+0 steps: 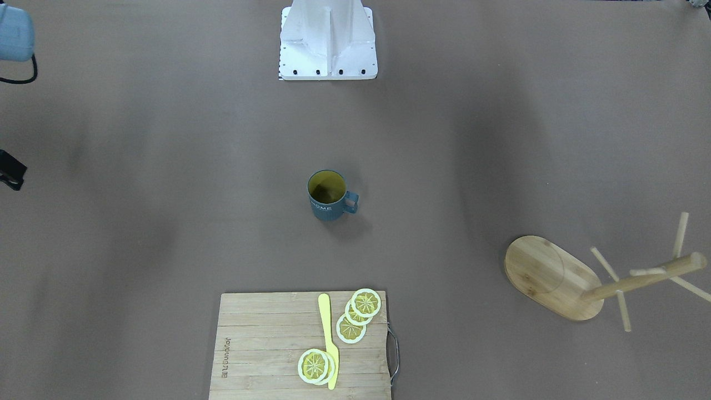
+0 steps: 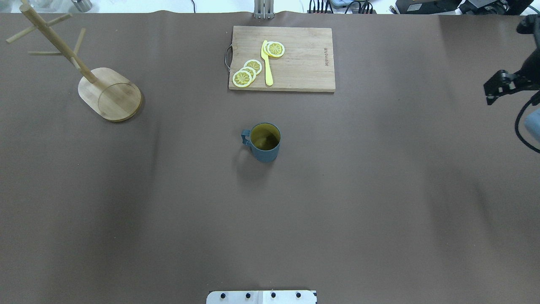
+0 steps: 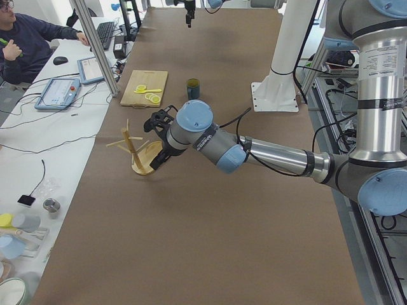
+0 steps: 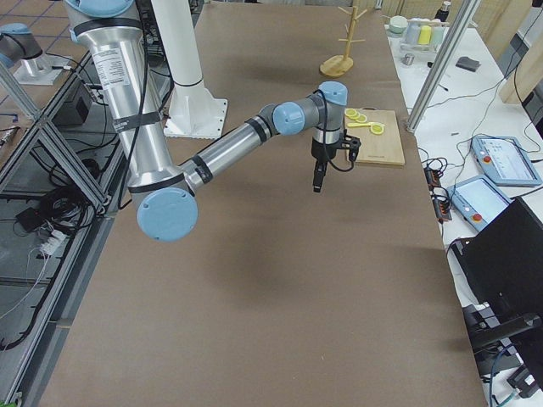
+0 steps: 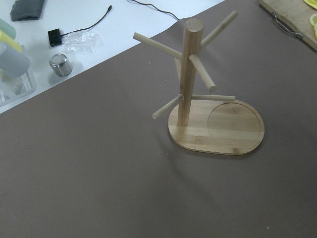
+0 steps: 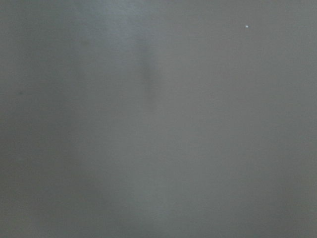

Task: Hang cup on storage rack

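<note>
While the brown tabletop [image 2: 379,190] takes up nearly every view, the robot's two arms reach out above it. The left arm [image 3: 273,152] stretches toward the far left corner, and its hand [image 3: 158,159] hangs near the rack [image 2: 109,95]. That hand shows only from the side, so it is not possible to tell whether it is released or clenched. The right arm [image 4: 229,148] extends over the right half of the tabletop, with its hand [image 4: 316,182] pointing straight down above bare brown surface. It grasps nothing, but whether its fingers are together or apart cannot be made out. A slatted wooden cutting board [image 2: 303,63] with a metal handle lies at the far edge, across from the robot's base. The rack stands upright on its oval base, with thin pegs angling off the round post. The cup [image 2: 265,143], teal outside and yellow inside, stands upright on the tabletop near the middle. It is well apart from the rack and from both hands, and its small handle is turned toward the robot's left. A yellow knife [image 2: 267,67] lies on the board. Lemon slices [image 2: 242,78] overlap in two small clusters, one on each side of the knife.
</note>
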{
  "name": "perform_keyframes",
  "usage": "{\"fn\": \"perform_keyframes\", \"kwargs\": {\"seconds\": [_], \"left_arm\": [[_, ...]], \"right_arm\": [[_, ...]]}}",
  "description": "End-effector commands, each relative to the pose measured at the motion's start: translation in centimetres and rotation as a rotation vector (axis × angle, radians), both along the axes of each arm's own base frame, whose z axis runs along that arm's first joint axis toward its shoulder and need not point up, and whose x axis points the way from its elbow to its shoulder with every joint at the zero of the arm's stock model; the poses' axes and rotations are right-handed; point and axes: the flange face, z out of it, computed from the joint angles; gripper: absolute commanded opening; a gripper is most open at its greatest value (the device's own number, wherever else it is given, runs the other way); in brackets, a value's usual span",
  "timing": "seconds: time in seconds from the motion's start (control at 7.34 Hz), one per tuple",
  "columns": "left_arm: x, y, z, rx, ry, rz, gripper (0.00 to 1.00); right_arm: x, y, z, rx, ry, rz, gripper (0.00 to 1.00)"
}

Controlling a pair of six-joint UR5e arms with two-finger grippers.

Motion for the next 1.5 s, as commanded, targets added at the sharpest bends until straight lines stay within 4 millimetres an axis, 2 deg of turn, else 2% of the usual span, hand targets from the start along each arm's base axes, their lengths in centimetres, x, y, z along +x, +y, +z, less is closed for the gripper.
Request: {"fn": "perform_keyframes", "kwargs": {"seconds": [0.0, 0.27, 0.41, 0.54, 0.68, 0.82, 1.23, 1.36], "left_arm": [[4.9, 0.4, -1.9, 0.036, 0.085, 0.027, 0.98], [8.3, 0.6, -3.0, 0.066, 0.114, 0.082, 0.98], [10.2, 0.6, -3.4, 0.078, 0.118, 0.088, 0.98], [13.5, 0.8, -3.8, 0.093, 0.121, 0.088, 0.98], [16.8, 0.7, -4.7, 0.12, 0.129, 0.076, 0.98], [21.3, 0.3, -6.0, 0.154, 0.125, 0.099, 0.98], [34.8, -3.0, -10.3, 0.185, 0.158, 0.131, 0.98], [39.3, -2.9, -11.3, 0.206, 0.151, 0.128, 0.98]], "right_arm": [[9.2, 3.0, 7.7, 0.055, -0.024, -0.088, 1.0], [14.8, 6.4, 15.4, 0.104, -0.07, -0.123, 1.0], [16.4, 8.6, 18.6, 0.109, -0.077, -0.123, 1.0], [17.3, 10.7, 20.4, 0.087, -0.088, -0.101, 1.0], [18.0, 11.8, 21.3, 0.085, -0.09, -0.089, 1.0], [18.1, 12.7, 21.8, 0.084, -0.096, -0.083, 1.0], [18.1, 12.9, 21.9, 0.08, -0.103, -0.079, 1.0], [18.1, 12.9, 21.9, 0.079, -0.103, -0.078, 1.0]]}}
